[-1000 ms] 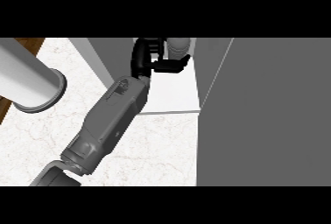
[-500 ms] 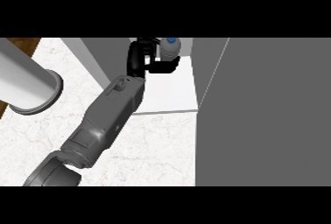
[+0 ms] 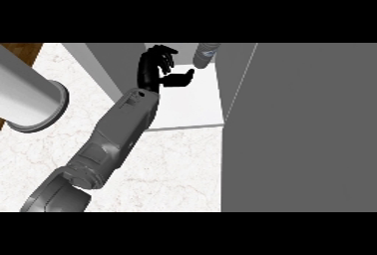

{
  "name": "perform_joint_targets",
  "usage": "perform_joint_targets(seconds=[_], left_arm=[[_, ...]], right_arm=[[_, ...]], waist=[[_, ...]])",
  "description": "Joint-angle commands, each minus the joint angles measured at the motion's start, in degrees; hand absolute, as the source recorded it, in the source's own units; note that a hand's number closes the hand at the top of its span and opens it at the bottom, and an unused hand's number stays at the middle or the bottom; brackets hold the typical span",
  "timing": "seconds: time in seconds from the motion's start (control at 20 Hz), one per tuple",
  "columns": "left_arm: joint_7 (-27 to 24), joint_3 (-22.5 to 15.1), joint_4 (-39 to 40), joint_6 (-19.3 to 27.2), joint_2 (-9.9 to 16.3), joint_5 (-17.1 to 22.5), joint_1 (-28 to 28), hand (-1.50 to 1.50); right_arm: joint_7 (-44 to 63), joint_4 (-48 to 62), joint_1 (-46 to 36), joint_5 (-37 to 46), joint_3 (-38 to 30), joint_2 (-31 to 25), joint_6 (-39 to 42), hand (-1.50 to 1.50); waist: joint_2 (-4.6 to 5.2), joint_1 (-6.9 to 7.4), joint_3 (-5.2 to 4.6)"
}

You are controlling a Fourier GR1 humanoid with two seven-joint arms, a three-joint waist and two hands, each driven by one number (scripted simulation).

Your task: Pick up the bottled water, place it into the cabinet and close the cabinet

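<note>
The left hand (image 3: 158, 69) hung open inside the cabinet (image 3: 188, 107) — fingers relaxed, holding nothing. The bottled water (image 3: 205, 54) was just right of its fingertips (apart), tipped at an angle on the cabinet's white floor — above the desk (image 3: 177, 164).

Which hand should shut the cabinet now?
Probably the left hand: it is open, apart from the bottled water tipped at an angle inside the cabinet. The right hand is not in view.
</note>
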Motion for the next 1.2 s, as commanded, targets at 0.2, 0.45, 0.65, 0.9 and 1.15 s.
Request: perform_joint_targets(seconds=[0.2, 0.45, 0.65, 0.9, 1.15], left_arm=[[-1.4, 0.2, 3.5, 1.9, 2.7, -1.2, 0.4, -1.5], [-1.2, 0.5, 4.3, 1.4, 3.1, -1.4, 1.4, -1.5], [-1.0, 1.1, 4.2, -0.6, 4.5, -1.0, 0.8, -1.5], [-7.3, 3.5, 0.4, -4.6, 4.9, 1.0, 3.3, -1.5], [-10.1, 7.2, -3.8, -12.6, 4.4, 4.3, 2.5, -1.5]], right_arm=[[0.3, -0.1, 0.5, -0.3, 0.6, -0.5, 0.6, -1.5], [-0.5, -0.6, 0.8, 0.5, 0.7, 0.1, -0.3, -1.5], [-0.8, 2.3, -2.2, 0.9, 0.5, 0.3, 0.2, -1.5], [-0.1, 0.3, 0.0, 0.0, 0.2, -1.0, 0.8, -1.5], [-1.6, 1.5, -0.5, 3.0, 2.4, 1.8, -1.7, -1.5]], waist=[[0.48, -0.51, -0.08], [0.15, 0.11, -0.07], [0.47, 0.1, -0.07], [0.17, 0.36, -0.11], [-0.3, 1.41, -0.09]])
